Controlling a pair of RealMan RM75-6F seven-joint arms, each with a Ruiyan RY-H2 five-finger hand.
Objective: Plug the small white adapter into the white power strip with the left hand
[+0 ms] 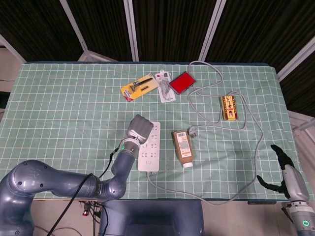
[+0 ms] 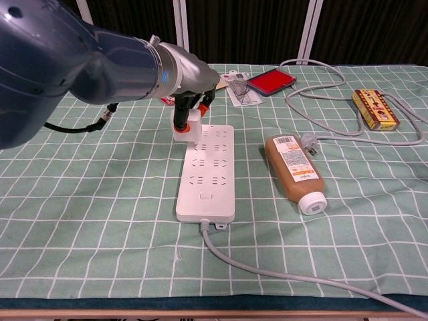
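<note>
Near the middle of the green checked tablecloth [image 2: 80, 221], the white power strip [image 2: 206, 175] was laid flat, its long axis running from the robot's edge of the table toward the far edge. Its cable [image 2: 281, 274] was seen leaving the near end and curving away to the right; the socket face was turned upward.

The small white adapter [image 2: 185, 127] was held over the far left corner of the strip, standing roughly upright with its long axis near vertical and its lower end at or just above the strip's surface. Whether its pins had entered a socket could not be told, as that end was hidden. In the head view the adapter was covered entirely by the hand.

The left hand [image 2: 190, 100] was closed around the adapter from above, the fingers [image 2: 180, 114] curled downward along its sides. From the head camera the same hand [image 1: 139, 129] was seen over the strip's far left portion [image 1: 153, 147].

The right hand [image 1: 281, 169] was placed well apart, over the table's right near corner, with fingers spread and nothing held.

Just beside the strip on the right, a brown bottle [image 2: 294, 170] was laid on its side with its white cap toward the near edge.
</note>
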